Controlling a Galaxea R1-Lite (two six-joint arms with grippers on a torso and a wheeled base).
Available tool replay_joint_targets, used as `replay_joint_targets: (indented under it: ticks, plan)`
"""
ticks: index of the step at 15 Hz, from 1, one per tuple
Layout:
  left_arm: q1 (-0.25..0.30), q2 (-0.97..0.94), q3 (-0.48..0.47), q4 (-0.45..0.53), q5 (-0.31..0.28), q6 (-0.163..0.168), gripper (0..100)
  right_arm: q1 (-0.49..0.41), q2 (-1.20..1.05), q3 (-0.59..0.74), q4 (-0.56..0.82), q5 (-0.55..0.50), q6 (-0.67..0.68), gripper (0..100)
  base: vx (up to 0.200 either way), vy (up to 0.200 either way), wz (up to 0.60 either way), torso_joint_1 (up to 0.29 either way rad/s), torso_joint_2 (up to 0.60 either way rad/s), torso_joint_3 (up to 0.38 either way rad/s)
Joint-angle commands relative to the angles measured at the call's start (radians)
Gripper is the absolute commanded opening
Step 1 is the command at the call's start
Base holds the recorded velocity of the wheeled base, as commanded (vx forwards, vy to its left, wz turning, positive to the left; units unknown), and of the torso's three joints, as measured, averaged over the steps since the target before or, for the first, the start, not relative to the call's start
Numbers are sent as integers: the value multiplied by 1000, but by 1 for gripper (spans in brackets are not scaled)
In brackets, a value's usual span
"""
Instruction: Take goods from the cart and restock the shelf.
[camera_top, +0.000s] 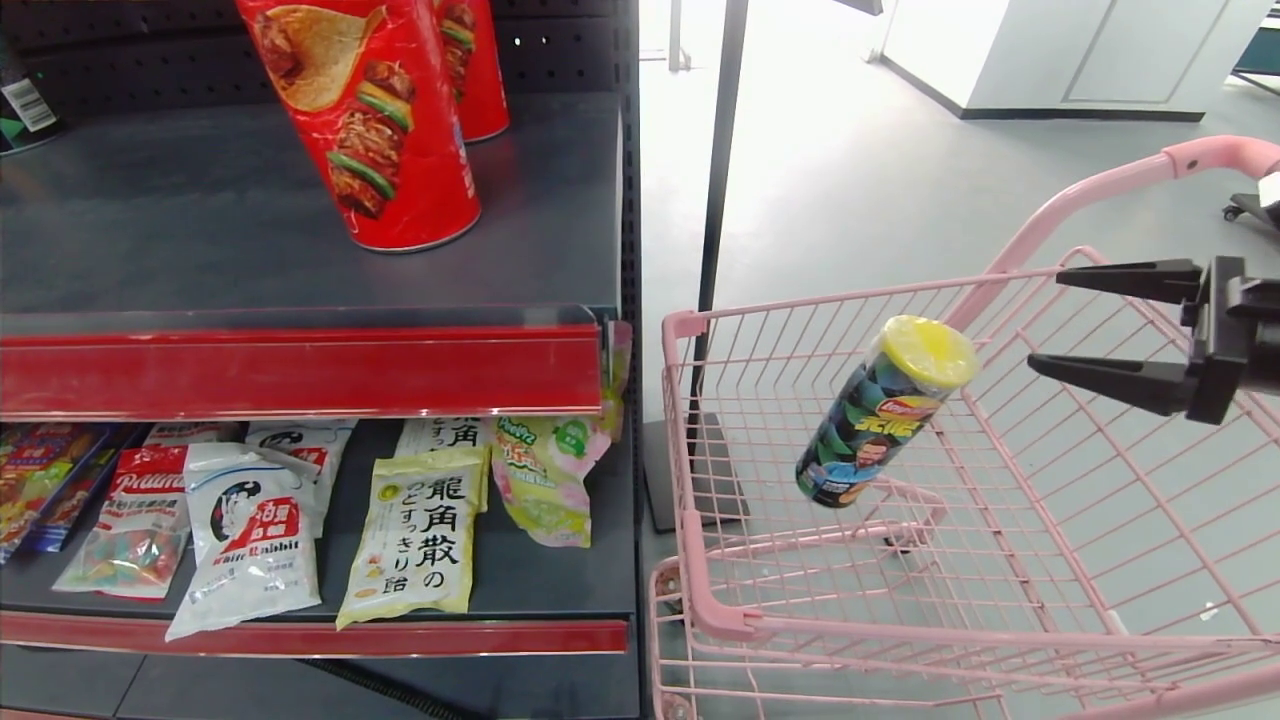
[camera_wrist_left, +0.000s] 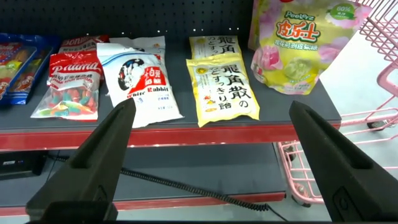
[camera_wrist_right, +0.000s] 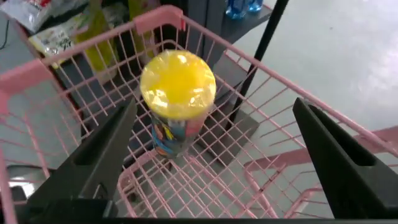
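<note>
In the pink wire cart (camera_top: 684, 440), a yellow-lidded cylindrical crisp can (camera_top: 880, 420) is leaning ahead of the right jaws, which are gaping wide to take it; the left jaws are gaping likewise.

Pink cart (camera_top: 700, 560) — yellow-lidded can (camera_top: 885, 410)

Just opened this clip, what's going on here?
A robot is restocking from a pink cart. Its right hand hangs open over the cart, beside a tilted yellow-lidded can in the basket, not gripping it. The left hand, also open and empty, faces the lower shelf of snack bags. Two red cans stand on the upper shelf.
</note>
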Motion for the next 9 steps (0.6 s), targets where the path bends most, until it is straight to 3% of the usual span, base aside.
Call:
replay_joint_targets:
  ticks: [1,6,9]
  plan:
    - [1,0,0,0,0,0,100,-53,163,-32,30,60,-84,100,0,0,0,0,0,0]
    - [1,0,0,0,0,0,100,-105,294,-67,246,129,-291,100,0,0,0,0,0,0]
    - [1,0,0,0,0,0,100,-83,383,-118,257,168,-317,100,0,0,0,0,0,0]
